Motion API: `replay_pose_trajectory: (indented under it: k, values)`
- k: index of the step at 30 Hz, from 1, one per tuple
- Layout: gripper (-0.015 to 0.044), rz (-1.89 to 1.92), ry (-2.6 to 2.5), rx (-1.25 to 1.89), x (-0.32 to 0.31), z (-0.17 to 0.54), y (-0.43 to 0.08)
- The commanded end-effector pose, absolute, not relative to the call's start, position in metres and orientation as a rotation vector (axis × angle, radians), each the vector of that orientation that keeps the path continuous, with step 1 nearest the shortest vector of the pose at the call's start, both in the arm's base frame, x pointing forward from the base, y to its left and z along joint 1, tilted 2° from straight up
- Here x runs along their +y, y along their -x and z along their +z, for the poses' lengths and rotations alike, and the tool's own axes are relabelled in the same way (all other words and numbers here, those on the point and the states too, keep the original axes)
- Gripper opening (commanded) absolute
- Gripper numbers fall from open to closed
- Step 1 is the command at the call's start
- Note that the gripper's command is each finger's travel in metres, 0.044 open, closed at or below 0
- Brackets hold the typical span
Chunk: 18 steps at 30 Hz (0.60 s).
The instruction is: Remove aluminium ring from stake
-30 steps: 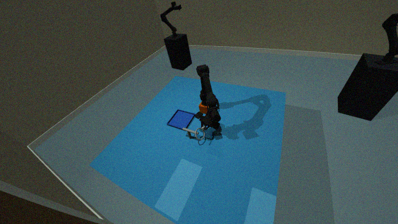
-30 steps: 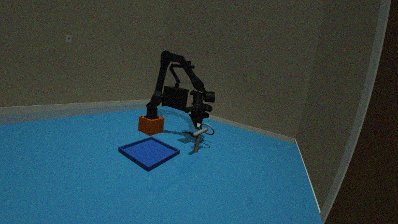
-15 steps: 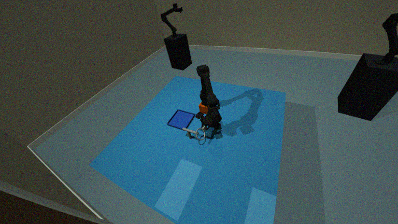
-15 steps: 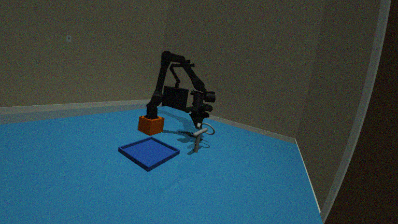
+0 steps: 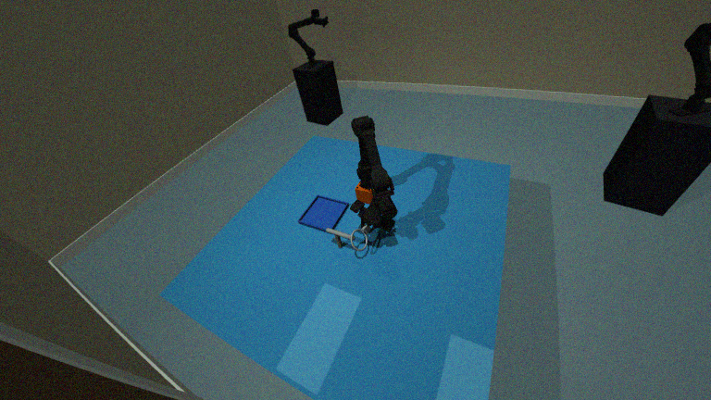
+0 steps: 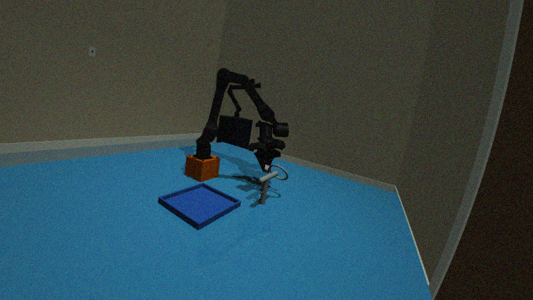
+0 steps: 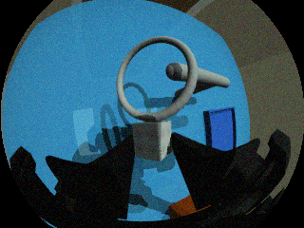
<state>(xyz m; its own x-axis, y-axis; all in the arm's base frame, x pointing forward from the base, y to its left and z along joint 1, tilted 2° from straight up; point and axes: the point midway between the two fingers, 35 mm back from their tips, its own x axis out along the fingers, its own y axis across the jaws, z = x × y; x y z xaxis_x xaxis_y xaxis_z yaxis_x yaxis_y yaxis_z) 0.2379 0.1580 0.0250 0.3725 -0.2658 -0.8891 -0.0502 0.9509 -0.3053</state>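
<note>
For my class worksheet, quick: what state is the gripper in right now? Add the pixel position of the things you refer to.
Gripper (image 5: 367, 227) (image 6: 266, 167) (image 7: 152, 139): closed on the ring's tab (image 6: 267, 167) (image 7: 151, 142).

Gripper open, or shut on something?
Shut on the tab: in the wrist view, that pale block sits between the gripper's dark fingers, with the ring standing beyond.
</note>
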Motion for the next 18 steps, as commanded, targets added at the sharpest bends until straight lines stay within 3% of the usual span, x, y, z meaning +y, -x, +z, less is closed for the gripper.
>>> replay_pose_trajectory:
  k: [1,18]
  values:
    - [0.0000,-0.143,0.297,1.175,0.1602,0.0277,-0.2402]
    - [0.0000,-0.143,0.297,1.175,0.1642,0.0280,-0.2397]
